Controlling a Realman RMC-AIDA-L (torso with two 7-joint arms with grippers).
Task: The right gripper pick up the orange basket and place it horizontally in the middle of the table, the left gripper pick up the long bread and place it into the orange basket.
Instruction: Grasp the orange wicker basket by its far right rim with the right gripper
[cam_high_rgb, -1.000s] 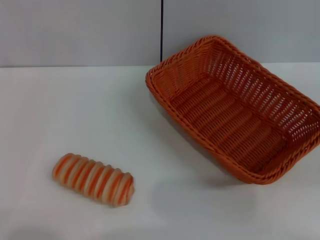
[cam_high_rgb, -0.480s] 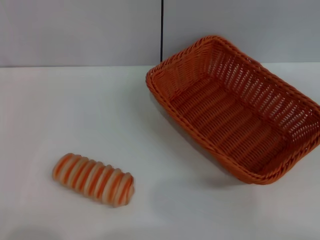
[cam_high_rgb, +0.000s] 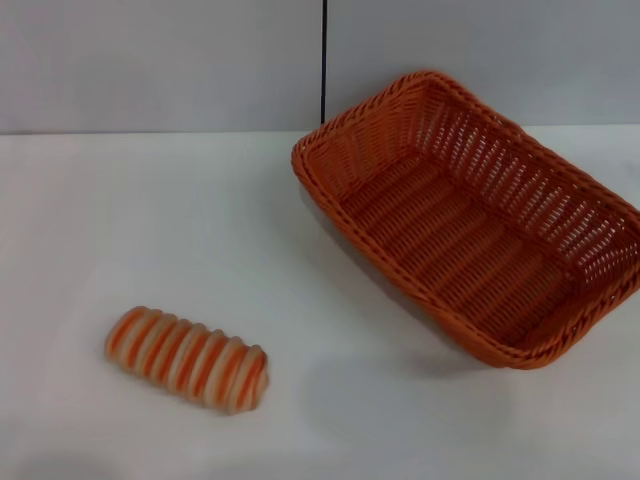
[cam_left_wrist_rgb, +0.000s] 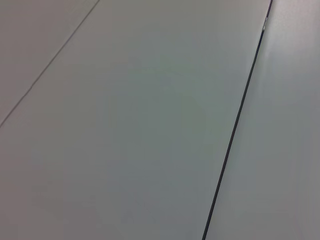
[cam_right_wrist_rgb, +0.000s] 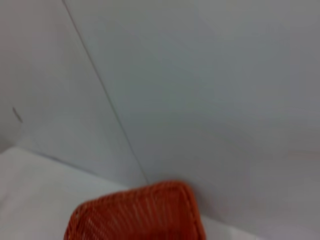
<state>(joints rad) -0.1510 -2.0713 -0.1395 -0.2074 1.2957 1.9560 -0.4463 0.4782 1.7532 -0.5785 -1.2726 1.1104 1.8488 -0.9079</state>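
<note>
I see the orange basket (cam_high_rgb: 470, 215), woven with open-weave sides and a braided rim, on the plain white table (cam_high_rgb: 130, 220). Well apart from the basket, the long bread (cam_high_rgb: 187, 358) shows alternating orange and cream stripes.

The scene is viewed from above and in front by the head camera — the orange basket (cam_high_rgb: 470, 225) is seen near, on the white table (cam_high_rgb: 150, 220). The basket's rim (cam_right_wrist_rgb: 137, 212) is shared by the right wrist view, aimed at the wall behind it. Only wall panels are faced by the left wrist view.
</note>
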